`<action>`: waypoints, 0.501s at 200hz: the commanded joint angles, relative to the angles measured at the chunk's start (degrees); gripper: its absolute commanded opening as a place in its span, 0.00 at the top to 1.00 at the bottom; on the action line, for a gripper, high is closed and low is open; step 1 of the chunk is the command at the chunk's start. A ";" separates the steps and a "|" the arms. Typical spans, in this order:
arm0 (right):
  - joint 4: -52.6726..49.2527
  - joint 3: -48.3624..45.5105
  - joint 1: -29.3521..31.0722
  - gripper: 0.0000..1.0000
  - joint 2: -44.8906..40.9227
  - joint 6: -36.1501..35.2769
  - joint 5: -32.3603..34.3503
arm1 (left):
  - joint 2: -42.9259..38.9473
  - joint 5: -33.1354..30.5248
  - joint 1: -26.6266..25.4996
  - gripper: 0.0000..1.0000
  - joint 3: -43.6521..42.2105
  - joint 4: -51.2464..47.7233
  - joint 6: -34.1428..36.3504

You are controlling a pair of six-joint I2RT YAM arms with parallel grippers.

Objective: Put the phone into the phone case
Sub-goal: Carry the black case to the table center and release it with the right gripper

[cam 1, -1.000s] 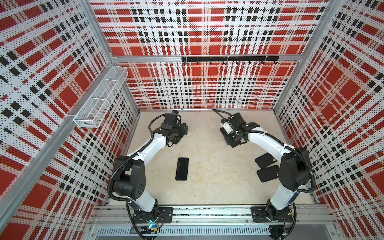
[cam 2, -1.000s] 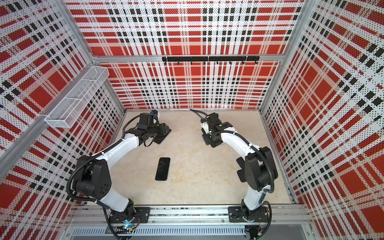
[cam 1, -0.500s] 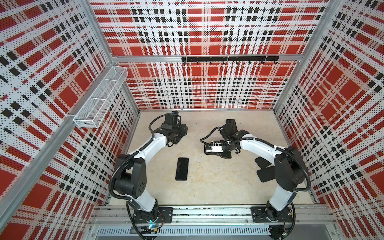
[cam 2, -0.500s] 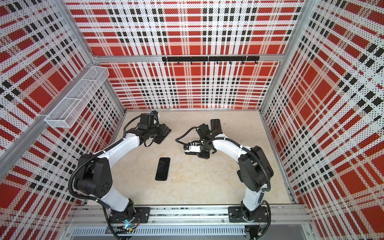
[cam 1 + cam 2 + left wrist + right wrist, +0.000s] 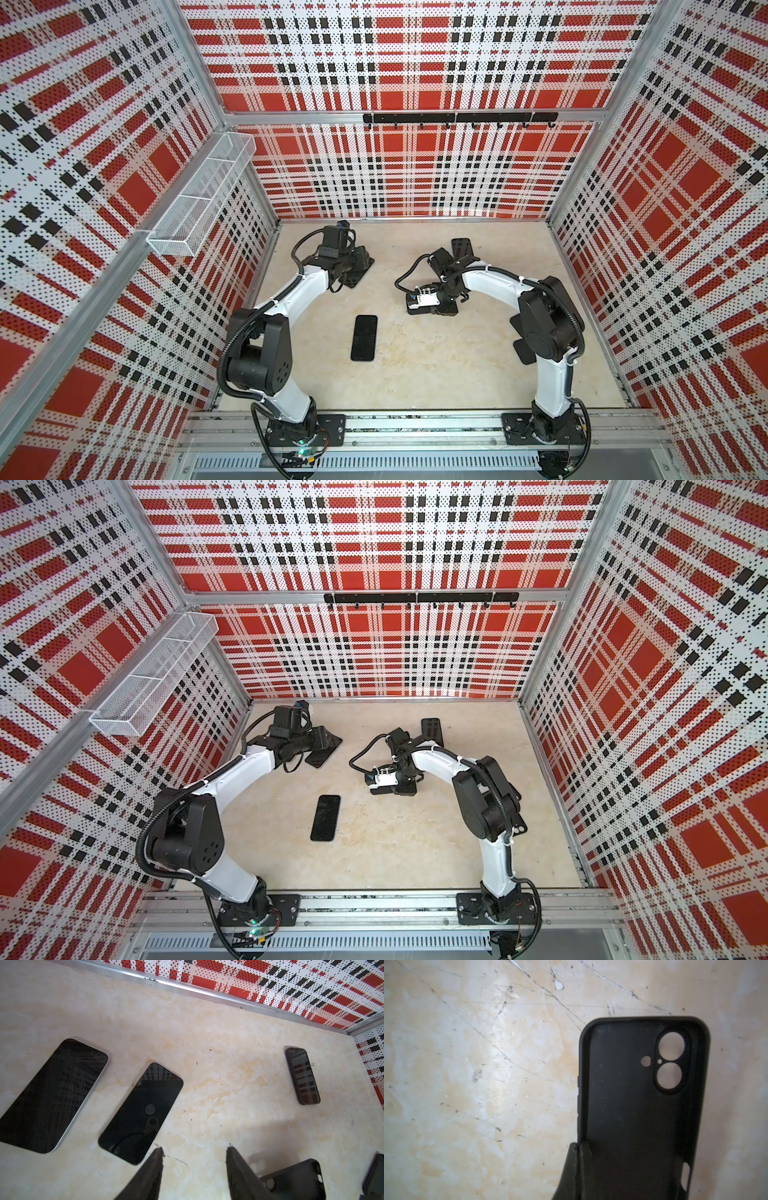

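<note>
A black phone case (image 5: 633, 1105) with round camera holes hangs just above the table, inside facing the right wrist camera. My right gripper (image 5: 579, 1145) is shut on its side wall; in both top views this gripper (image 5: 446, 306) (image 5: 405, 787) is right of centre. A black phone (image 5: 364, 337) (image 5: 325, 817) lies screen up mid-table, left and in front of it. My left gripper (image 5: 193, 1149) stands open and empty at the back left (image 5: 356, 261), beside two more dark phones (image 5: 141, 1113) (image 5: 52, 1097).
Another phone, apparently cased (image 5: 462, 249) (image 5: 302, 1076), lies at the back. More black cases (image 5: 295, 1178) show at the left wrist view's edge. A wire basket (image 5: 199, 203) hangs on the left wall, a hook rail (image 5: 457, 118) on the back wall.
My right gripper has swung from the back of the table forward and left with the case, uncovering the phone behind it. The left arm has barely moved.
</note>
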 commanded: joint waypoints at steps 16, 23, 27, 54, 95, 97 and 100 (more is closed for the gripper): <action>0.60 1.03 0.26 1.00 3.50 1.95 0.22 | 0.62 0.31 0.12 0.47 0.53 -0.64 1.13; 0.64 0.85 0.27 0.93 3.56 2.54 0.04 | 0.62 0.41 0.14 0.47 0.53 -0.64 1.11; 0.40 0.85 0.26 0.86 3.56 2.70 -0.06 | 0.62 0.32 0.10 0.47 0.57 -0.64 1.09; -2.95 2.53 0.26 0.00 2.70 3.85 0.39 | 0.30 0.11 0.14 0.48 0.53 -0.64 1.08; -2.29 2.44 -0.47 0.00 -4.36 7.63 2.20 | 0.35 0.41 0.13 0.47 0.49 -0.64 1.27; -1.98 2.30 -0.52 0.00 -4.83 8.10 2.21 | 0.44 0.49 0.15 0.47 0.50 -0.64 1.26; -1.51 1.93 -0.60 0.00 -5.49 9.05 2.40 | 0.52 0.50 0.13 0.47 0.52 -0.69 1.26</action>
